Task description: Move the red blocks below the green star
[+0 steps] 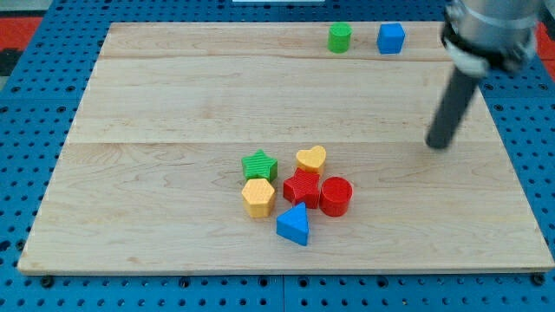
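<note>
The green star (259, 165) lies near the board's middle bottom. The red star (302, 187) sits to its lower right, and the red cylinder (336, 195) touches the red star's right side. My tip (440, 143) is far to the right of this cluster and a little higher in the view, touching no block.
A yellow heart (311, 159) lies right of the green star, a yellow hexagon (258, 197) below it, and a blue triangle (294, 225) below the red star. A green cylinder (340, 37) and a blue cube (391, 38) stand at the view's top. The wooden board (156, 104) rests on a blue pegboard.
</note>
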You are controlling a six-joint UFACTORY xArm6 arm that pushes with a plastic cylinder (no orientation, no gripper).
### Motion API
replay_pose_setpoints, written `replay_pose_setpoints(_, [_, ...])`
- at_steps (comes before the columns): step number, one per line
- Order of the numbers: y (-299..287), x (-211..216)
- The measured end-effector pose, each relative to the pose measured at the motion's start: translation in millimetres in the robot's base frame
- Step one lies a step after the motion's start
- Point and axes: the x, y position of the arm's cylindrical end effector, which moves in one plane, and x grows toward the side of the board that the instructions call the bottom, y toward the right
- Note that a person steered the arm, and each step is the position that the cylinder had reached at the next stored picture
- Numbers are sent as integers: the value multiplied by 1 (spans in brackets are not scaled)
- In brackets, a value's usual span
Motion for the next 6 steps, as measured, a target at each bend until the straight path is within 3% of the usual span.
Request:
replay_pose_setpoints(1, [-91,53])
replay_pose_setpoints(3, [-220,5])
replay_pose_setpoints(6, [-213,-2])
